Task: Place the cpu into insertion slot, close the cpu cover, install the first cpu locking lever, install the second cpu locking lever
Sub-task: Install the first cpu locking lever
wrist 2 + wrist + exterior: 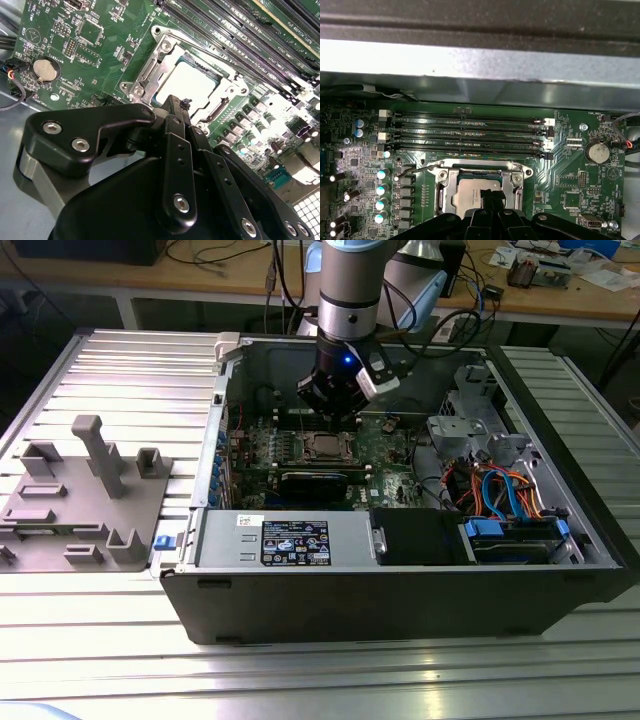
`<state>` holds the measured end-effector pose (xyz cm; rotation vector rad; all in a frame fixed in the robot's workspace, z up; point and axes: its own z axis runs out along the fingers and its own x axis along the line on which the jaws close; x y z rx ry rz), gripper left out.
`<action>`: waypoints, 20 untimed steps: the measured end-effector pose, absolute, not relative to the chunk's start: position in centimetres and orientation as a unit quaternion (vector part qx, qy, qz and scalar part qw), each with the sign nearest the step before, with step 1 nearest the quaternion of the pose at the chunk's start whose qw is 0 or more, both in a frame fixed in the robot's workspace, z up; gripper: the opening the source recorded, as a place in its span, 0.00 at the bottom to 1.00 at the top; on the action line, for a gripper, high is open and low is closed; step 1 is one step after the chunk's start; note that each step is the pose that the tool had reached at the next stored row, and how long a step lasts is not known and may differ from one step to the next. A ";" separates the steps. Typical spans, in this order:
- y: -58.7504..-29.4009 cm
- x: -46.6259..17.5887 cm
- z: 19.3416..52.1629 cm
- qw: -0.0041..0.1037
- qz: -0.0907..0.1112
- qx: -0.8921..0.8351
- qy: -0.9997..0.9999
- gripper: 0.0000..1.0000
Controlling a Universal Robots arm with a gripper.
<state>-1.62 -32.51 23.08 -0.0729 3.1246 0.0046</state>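
Observation:
The cpu (pixel 190 82) lies flat in the insertion slot (pixel 165 47) on the green board, its silver-grey top showing. The cpu cover (pixel 476 169), a silver frame, lies down around the cpu (pixel 470 192). A thin wire locking lever (pixel 415 171) runs beside the socket; I cannot tell whether it is latched. My gripper (pixel 175 103) hangs just above the cpu's near edge with its black fingers pressed together and nothing between them. In the exterior view the gripper (pixel 335 412) is inside the open computer case, over the cpu (pixel 326 446).
Long black memory slots (pixel 470 135) run beside the socket, and a coin battery (pixel 596 151) sits nearby. The case wall (pixel 470 65) stands close behind. A power supply box (pixel 285 538) and a drive cage with blue and orange cables (pixel 500 490) fill the case front. A grey fixture (pixel 90 490) stands outside the case.

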 end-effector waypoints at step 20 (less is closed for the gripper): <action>-32.3 -6.3 25.9 0.025 0.000 -0.023 0.999 0.11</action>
